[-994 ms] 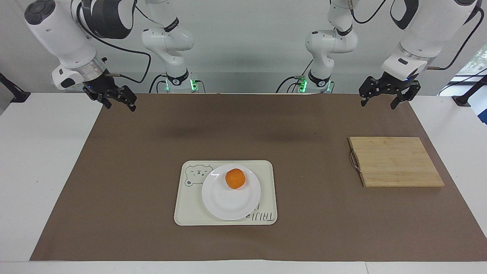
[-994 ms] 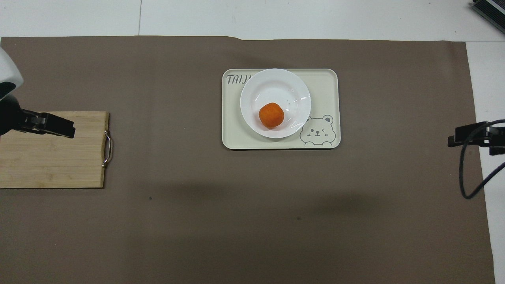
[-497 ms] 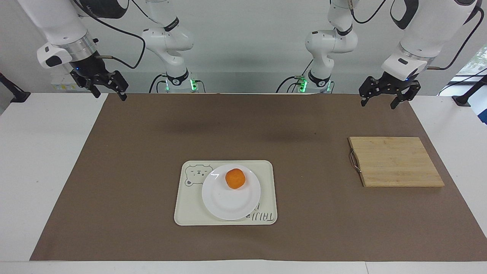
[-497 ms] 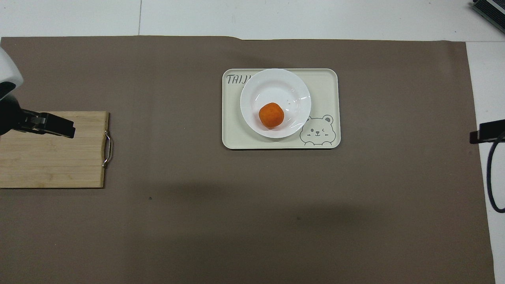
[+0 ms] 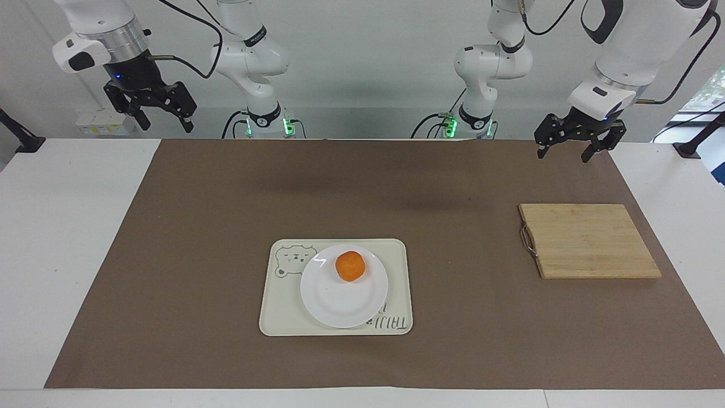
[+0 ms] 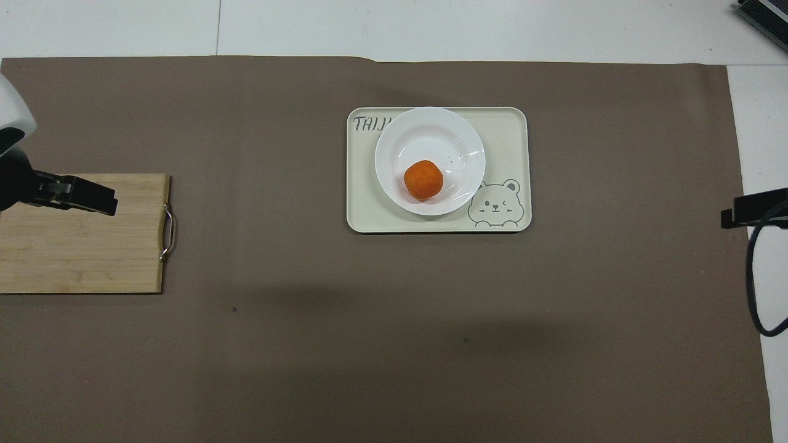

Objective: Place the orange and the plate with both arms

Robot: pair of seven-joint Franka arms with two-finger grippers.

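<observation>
We see the left arm's black two-finger gripper (image 5: 573, 148) at the upper right of the facing view, raised over the brown mat's robot-side edge, its fingers spread apart and holding nothing. The right arm's black two-finger gripper (image 5: 161, 116) hangs at the upper left of that frame, over the mat's corner, fingers likewise apart and empty.

The overhead view gives us only one black tip of each: the left gripper (image 6: 83, 198) at the left edge, drawn over the pale rectangular bamboo cutting board (image 6: 86, 246), and the right gripper (image 6: 754, 209) at the right edge. The facing view alone shows us both pairs of fingers and the white arms above them.

The small round bright-orange fruit (image 5: 350, 266) looks whole and matte. It sits in the round glossy white shallow plate (image 5: 334, 303), on the part nearer the robots. The plate rests on the cream rectangular tray with a bear drawing and lettering (image 5: 272, 311), near frame centre, covering part of the lettering.
</observation>
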